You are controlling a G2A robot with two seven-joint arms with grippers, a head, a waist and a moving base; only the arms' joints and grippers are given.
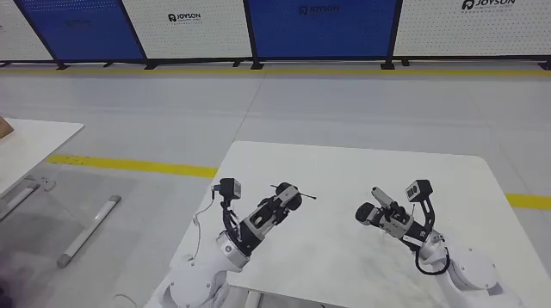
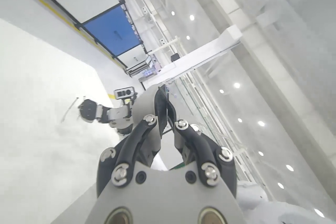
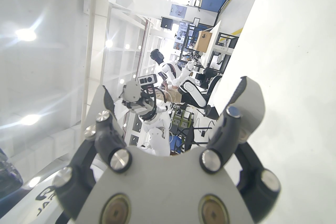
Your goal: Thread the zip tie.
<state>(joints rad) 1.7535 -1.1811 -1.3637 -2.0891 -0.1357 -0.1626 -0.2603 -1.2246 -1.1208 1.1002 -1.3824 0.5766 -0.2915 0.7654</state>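
Note:
A thin black zip tie [image 1: 306, 195] sticks out on both sides of my left gripper [image 1: 288, 194], which is shut on it above the left half of the white table [image 1: 344, 166]. In the left wrist view the left gripper [image 2: 164, 97] has its fingers pressed together. My right gripper [image 1: 365, 214] hovers over the right half of the table, about a hand's width from the tie's free end. It is open [image 3: 176, 89] with nothing between its fingers. A thin grey streak [image 2: 69, 109] shows on the table near the right gripper [image 2: 88, 109]; I cannot tell what it is.
The table's far edge [image 1: 353, 146] borders open grey floor with a yellow line [image 1: 129, 164]. Another white table [image 1: 30, 140] stands at the left. Blue and white pegboard panels [image 1: 318, 7] close off the back.

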